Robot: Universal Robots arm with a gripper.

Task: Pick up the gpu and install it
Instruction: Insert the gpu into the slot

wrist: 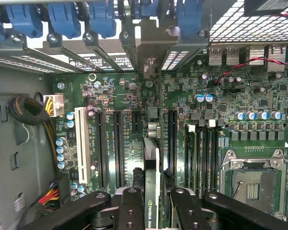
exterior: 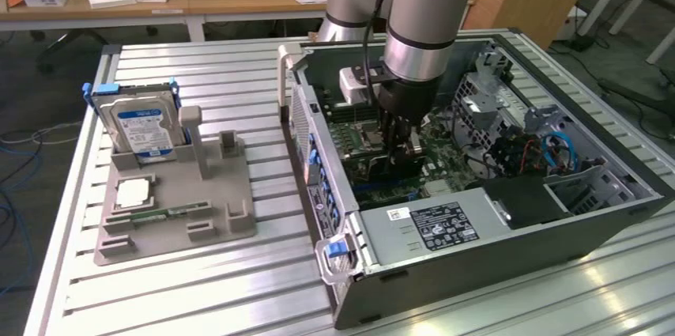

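gripper [wrist: 154,196]: clenched on gpu [wrist: 150,163] — card edge-on between fingers
gpu: over motherboard [wrist: 110,91] slots — inside case [exterior: 475,249]

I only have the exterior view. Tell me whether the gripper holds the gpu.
Observer: Yes. In the wrist view the gripper is shut on the gpu, which stands edge-on between its fingers.
Operator: Report where it sits over the board.
Observer: It runs along the board, between one long black slot and another. I cannot tell whether it is seated.
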